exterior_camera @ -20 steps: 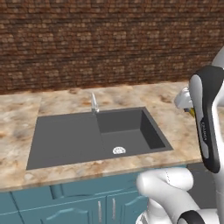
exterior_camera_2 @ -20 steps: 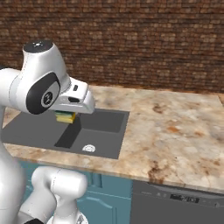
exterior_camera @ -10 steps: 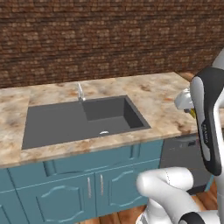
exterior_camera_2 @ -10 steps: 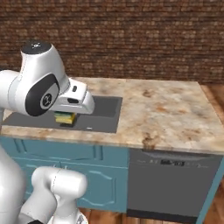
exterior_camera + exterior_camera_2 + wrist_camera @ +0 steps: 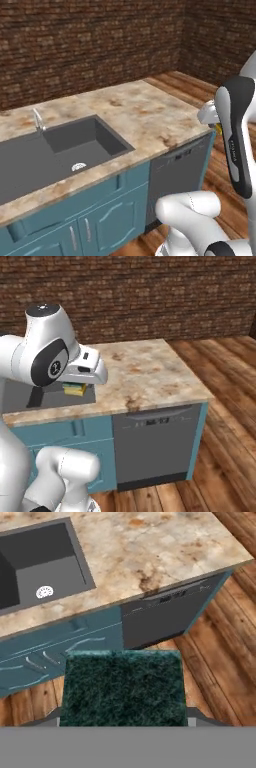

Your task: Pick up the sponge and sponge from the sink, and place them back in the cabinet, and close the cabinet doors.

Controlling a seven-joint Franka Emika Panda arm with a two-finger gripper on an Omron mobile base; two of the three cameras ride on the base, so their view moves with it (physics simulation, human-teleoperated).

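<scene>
Sponge (image 5: 122,687), a small yellow block with a dark green scouring face, sits clamped in my gripper (image 5: 75,390), carried out beyond the front edge of the tan marble tabletop (image 5: 145,112), off to one side of the dark grey rectangular sink (image 5: 55,155). I'd say this is the carry to the cabinet, so I want a firm squeeze and a level wrist while the base drives. Its green face looks coarse and fibrous, its yellow body soft; the basin reads smooth and matte around its round white drain (image 5: 44,592).
</scene>
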